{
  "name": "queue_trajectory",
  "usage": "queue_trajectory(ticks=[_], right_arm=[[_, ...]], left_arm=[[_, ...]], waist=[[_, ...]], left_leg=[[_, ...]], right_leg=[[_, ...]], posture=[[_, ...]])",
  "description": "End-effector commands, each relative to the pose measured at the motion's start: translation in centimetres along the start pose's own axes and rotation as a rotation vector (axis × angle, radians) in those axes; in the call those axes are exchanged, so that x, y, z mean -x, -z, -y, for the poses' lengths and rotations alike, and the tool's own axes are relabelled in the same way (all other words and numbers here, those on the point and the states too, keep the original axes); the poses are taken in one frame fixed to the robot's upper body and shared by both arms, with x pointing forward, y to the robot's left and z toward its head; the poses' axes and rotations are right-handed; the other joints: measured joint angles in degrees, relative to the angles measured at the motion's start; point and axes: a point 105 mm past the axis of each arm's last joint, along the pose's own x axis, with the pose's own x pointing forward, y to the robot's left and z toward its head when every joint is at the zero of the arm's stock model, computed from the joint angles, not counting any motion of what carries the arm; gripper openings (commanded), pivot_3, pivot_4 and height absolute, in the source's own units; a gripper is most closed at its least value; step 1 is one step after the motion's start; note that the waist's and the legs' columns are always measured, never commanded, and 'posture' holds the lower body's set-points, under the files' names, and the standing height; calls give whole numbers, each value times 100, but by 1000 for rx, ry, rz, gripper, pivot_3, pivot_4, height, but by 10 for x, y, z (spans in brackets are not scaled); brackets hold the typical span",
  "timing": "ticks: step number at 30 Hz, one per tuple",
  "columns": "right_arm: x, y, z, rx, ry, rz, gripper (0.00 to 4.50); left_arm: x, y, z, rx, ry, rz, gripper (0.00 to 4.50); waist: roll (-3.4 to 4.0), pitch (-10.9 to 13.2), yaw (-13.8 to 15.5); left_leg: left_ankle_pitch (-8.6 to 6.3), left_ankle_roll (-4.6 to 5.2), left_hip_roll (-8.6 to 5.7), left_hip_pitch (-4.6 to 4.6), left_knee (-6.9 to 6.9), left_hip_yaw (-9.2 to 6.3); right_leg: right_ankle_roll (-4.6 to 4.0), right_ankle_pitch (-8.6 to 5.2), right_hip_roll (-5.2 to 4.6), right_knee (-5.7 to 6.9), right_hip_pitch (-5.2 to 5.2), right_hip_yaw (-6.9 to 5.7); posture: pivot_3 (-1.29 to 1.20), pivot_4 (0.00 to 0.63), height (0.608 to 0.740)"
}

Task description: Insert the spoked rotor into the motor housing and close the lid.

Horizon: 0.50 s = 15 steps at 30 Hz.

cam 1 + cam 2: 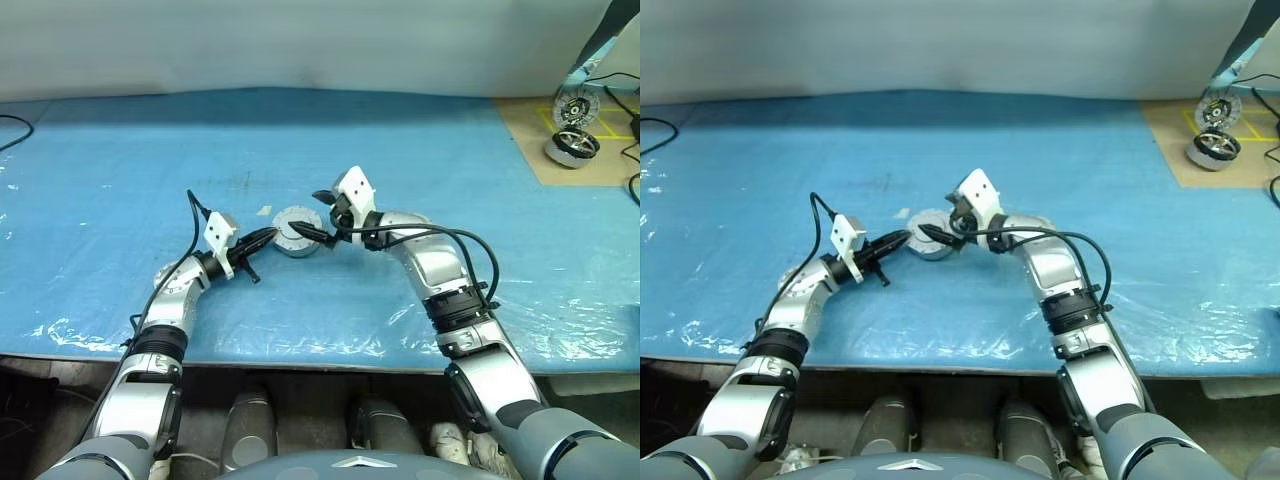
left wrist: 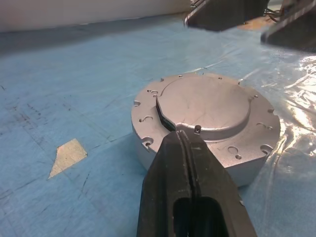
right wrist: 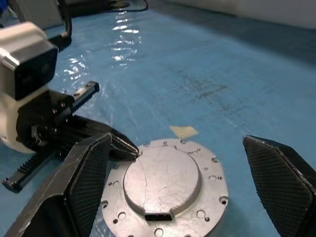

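The motor housing (image 1: 298,243) is a round silver-grey cup on the blue mat, just in front of me. The lid (image 2: 210,106) lies flat on top of it, a silver disc with a raised centre and small holes round its flange. My left gripper (image 1: 270,236) is shut with nothing between its fingers. Its tips (image 2: 180,137) touch the step of the lid's raised centre from the left. My right gripper (image 1: 318,215) hangs open just above the lid's right side, its fingers (image 3: 89,173) spread wide and off the metal. The spoked rotor is on the brown board at the far right.
A small tan scrap of tape (image 1: 264,210) lies on the mat just behind the housing. Two round metal parts (image 1: 575,125) sit on a brown board at the far right, with cables beside them. The table's front edge runs under my forearms.
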Motion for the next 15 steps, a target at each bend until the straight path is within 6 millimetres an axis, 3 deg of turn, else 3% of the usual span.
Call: queue_trajectory(ticks=[1,5,9,13,15], right_arm=[[13,-8,4,-105,10,41,4480],[35,36,23,-504,87,-62,4480],[45,63,12,-712,53,-109,4480],[44,69,5,-801,30,-102,4480],[38,62,2,-869,1,-47,4480]], left_arm=[[1,10,5,9,20,-47,0],[1,7,4,4,22,-42,0],[0,6,3,1,26,-43,0],[0,5,3,-1,29,-45,0],[-1,3,2,-4,31,-45,0]], waist=[[-1,0,5],[-1,0,19],[-1,1,58],[1,0,65],[1,0,68]], left_leg=[[0,0,0,0,0,0],[0,0,-1,2,2,-2],[1,-1,1,1,1,-1],[0,-1,4,7,1,-1],[0,-1,4,8,4,-1]], right_leg=[[0,0,0,0,1,0],[0,0,0,0,5,-1],[-1,0,1,0,4,-4],[-1,0,3,7,5,-6],[-1,0,2,11,5,-5]], posture=[[0,150,740],[0,150,740],[0,150,740],[0,150,740],[0,150,740]])
